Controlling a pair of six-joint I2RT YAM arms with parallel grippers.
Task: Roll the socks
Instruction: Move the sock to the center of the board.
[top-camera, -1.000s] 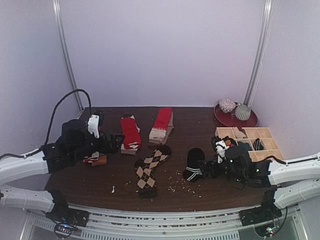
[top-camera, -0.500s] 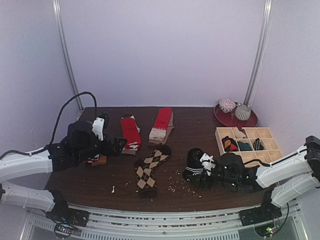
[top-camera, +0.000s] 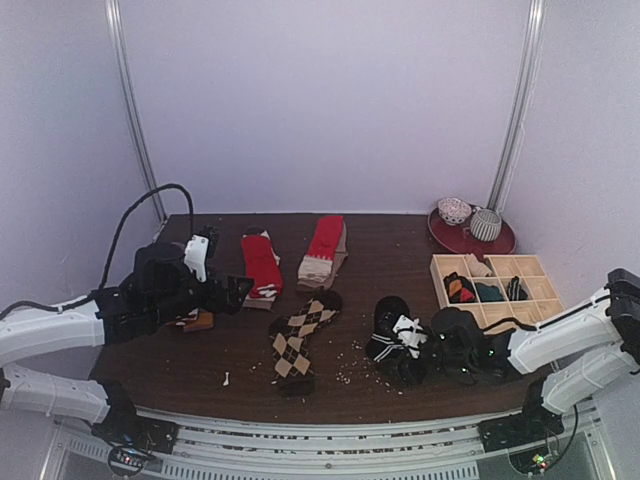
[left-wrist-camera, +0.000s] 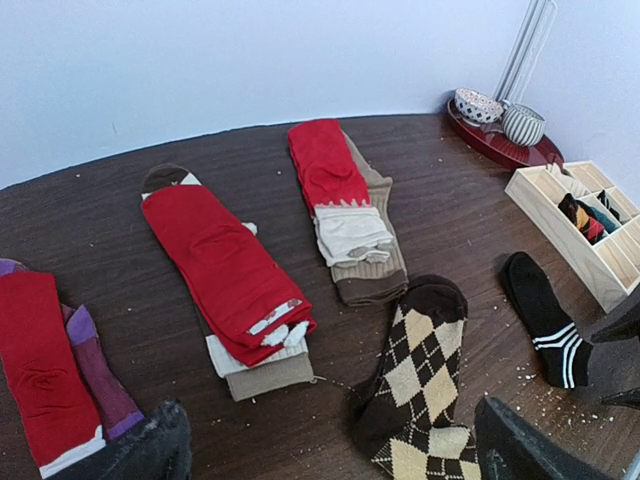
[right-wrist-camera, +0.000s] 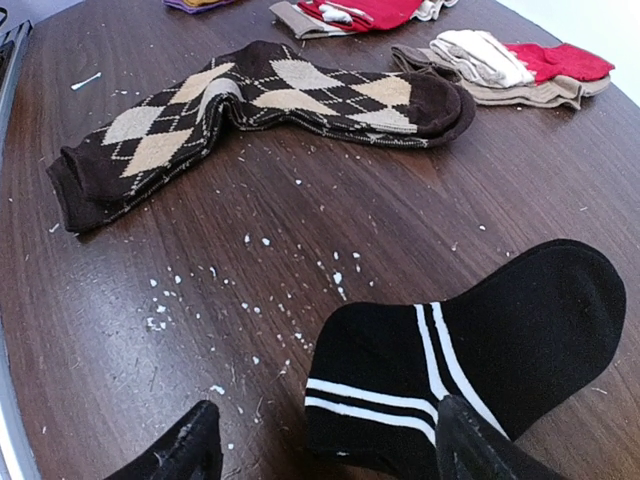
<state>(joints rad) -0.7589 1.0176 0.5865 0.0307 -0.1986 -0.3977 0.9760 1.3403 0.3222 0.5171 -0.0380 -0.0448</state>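
Black sock (right-wrist-camera: 520, 320) now lies between the wide-spread fingers of the right end effector (right-wrist-camera: 325, 425), newly advanced leftward.

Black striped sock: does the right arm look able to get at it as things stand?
Probably yes: the right tool is open right at the cuff of the sock, and nothing lies on the sock or between them.

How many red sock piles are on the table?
3: red-and-purple socks at the far left, red socks with pale cuffs beside them, red-and-tan socks farther right. Others may be hidden.
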